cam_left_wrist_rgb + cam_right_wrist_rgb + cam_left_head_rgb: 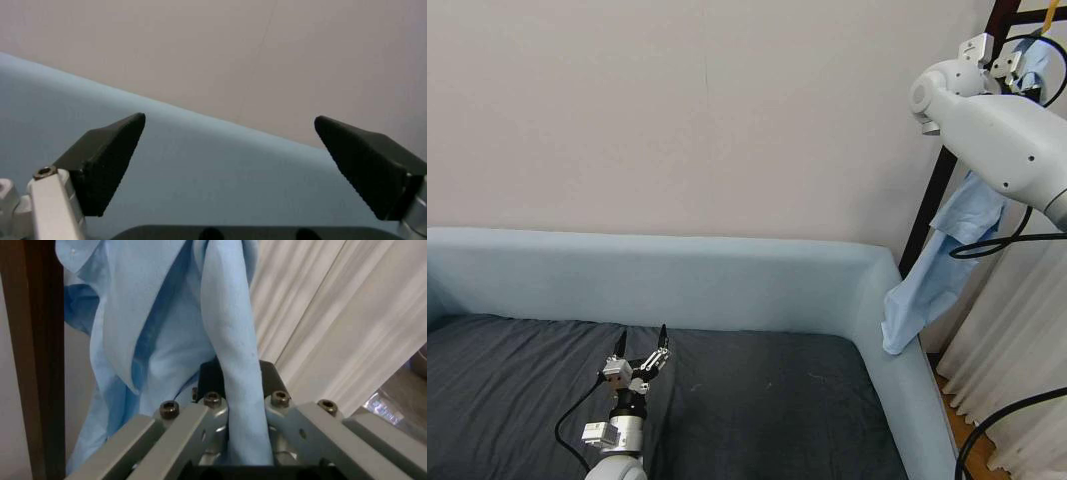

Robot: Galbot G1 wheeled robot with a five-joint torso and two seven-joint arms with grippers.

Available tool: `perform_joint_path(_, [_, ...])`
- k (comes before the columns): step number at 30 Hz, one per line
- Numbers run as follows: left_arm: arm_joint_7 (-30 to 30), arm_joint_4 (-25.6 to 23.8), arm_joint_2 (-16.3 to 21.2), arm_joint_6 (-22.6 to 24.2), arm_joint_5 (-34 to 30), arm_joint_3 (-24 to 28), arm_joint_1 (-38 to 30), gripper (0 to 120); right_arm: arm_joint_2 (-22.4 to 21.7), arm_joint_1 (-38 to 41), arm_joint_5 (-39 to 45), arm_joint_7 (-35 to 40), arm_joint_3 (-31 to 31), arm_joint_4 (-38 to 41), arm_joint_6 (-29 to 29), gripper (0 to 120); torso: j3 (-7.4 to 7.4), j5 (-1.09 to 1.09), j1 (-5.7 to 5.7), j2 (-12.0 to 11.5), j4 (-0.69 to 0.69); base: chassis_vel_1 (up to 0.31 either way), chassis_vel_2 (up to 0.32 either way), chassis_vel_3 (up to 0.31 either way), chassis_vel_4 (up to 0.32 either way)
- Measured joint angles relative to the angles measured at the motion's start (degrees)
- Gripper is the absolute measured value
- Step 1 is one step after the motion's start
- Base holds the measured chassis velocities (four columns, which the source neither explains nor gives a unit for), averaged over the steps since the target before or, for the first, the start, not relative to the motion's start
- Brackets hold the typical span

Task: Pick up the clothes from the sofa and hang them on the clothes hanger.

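In the head view you have one sofa (727, 285), with a pale blue padded frame and a dark grey seat cushion. One light blue fabric shirt (927, 270) hangs at the far right. It trails from the top of the dark brown wooden clothes stand (935, 195) down to the sofa's right armrest, where its lowest fold touches the padding. You can count two arms. Your left tool (643, 352) sits low and near, over the seat cushion, fingers pointing up and spread apart with nothing between them. The white right arm reaches high to the far right, and your right tool (1015, 70) is at the top of the stand beside the shirt's upper part. From here you cannot tell how it grips. A cream pleated curtain (1012, 330) hangs to the right of the sofa.

In the left wrist view you see what the head view only hints at. The left tool (228, 120) is released, with its two black ribbed fingers (107, 160) wide apart. Beyond them are only the sofa's pale blue backrest (200, 165) and the beige wall (200, 50).

The right wrist view settles the grip. Your right tool (243, 385) is clenched on one long fold of the light blue fabric shirt (160, 315), which runs straight up between its two fingers. The rest of the shirt drapes against the stand's dark brown post (33, 340). The cream curtain (333, 315) lies behind it on the other side.
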Motion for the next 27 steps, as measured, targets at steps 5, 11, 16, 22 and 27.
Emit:
perform_joint_path(5, [0.0, 0.8, 0.0, 0.0, -0.2, 0.2, -0.8, 100, 1.8, -0.4, -2.4, -2.5, 2.1, -3.6, 0.5, 1, 0.00, 0.01, 0.00, 0.0, -0.01, 0.000, 0.000, 0.000, 0.000])
perform_joint_path(11, [0.1, 2.0, 0.1, -0.1, -0.7, 0.3, -1.6, 100, 3.3, -0.5, -6.8, -7.7, 4.1, -7.3, 2.3, 1, 0.00, 0.00, 0.00, 0.0, -0.01, 0.000, 0.000, 0.000, 0.000])
perform_joint_path(16, [0.4, 4.1, 0.6, -0.1, -1.4, 1.4, -4.2, 100, 3.2, 0.1, -9.4, -9.9, 4.6, -8.9, 4.2, 1, 0.00, 0.00, 0.00, 0.0, 0.00, 0.000, 0.000, 0.000, 0.000])
perform_joint_path(22, [0.5, 5.5, 0.3, -0.1, -1.5, 2.4, -6.0, 100, 3.8, 0.3, -12.5, -13.6, 5.6, -12.4, 4.9, 1, 0.01, 0.01, 0.00, 0.0, 0.00, 0.000, 0.000, 0.000, 0.000])
perform_joint_path(27, [1.0, 7.3, 0.3, -0.1, -2.1, 3.0, -8.1, 100, 3.4, 0.4, -14.7, -16.1, 5.9, -13.9, 5.3, 1, 0.00, 0.01, 0.00, 0.0, 0.00, 0.000, 0.000, 0.000, 0.000])
